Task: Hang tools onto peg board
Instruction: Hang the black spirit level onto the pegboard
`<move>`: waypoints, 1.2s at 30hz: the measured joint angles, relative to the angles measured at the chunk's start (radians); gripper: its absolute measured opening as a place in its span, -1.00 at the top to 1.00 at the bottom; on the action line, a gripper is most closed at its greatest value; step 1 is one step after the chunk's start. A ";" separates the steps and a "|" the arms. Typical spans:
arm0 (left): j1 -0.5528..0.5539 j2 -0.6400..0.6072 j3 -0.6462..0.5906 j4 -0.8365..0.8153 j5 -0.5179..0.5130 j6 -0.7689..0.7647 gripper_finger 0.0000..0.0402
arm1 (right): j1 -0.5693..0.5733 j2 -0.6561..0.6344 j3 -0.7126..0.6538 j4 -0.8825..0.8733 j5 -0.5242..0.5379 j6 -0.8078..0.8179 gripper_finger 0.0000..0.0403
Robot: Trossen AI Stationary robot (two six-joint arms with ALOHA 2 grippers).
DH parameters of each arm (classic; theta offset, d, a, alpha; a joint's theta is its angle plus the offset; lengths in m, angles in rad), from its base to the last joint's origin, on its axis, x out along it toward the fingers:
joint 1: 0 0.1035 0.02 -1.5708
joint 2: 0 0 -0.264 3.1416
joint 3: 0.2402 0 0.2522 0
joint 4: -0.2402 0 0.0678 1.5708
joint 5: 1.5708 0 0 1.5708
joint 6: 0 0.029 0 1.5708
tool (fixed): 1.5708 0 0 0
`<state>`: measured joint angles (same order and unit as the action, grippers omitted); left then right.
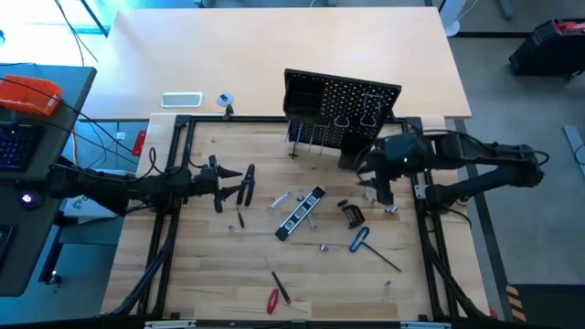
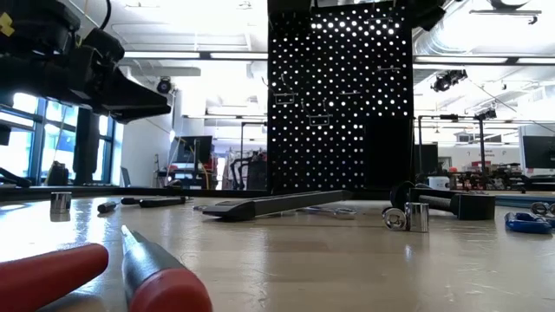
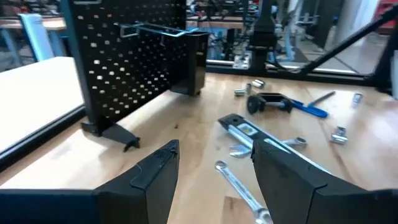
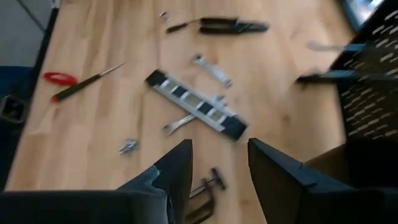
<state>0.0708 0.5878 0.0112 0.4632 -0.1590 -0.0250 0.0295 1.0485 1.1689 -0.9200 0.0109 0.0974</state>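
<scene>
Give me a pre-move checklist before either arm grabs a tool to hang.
1. Left gripper fingers open, empty: ok.
2. Right gripper fingers open, empty: ok.
3. Peg board upright: ok.
4. Hooks free of tools: ok.
5. Bar level on the table, though it lies across a wrench: ok.
6. Pliers near left gripper, unobstructed: ok.

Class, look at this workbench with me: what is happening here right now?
A two-armed robot is set to hang tools on a peg board that stands at the table's far edge. Nothing is held yet. The left gripper hangs open by the pliers, and the right gripper is open just in front of the board. The level, wrenches, hex key and screwdriver lie loose on the table.
</scene>
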 joint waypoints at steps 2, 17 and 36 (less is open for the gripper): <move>0.000 0.006 0.000 0.007 0.022 -0.008 0.02 | 0.043 0.000 -0.030 0.002 0.000 0.049 0.25; -0.064 0.162 0.036 0.105 0.178 -0.123 0.02 | 0.317 0.028 -0.490 0.756 0.134 0.195 0.25; -0.245 0.821 0.377 0.141 0.018 -0.222 0.02 | 0.293 0.591 -0.281 0.779 0.460 -0.255 0.24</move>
<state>-0.1741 1.4087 0.3878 0.6039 -0.1406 -0.2472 0.3225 1.6394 0.8879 -0.1412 0.4706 -0.1577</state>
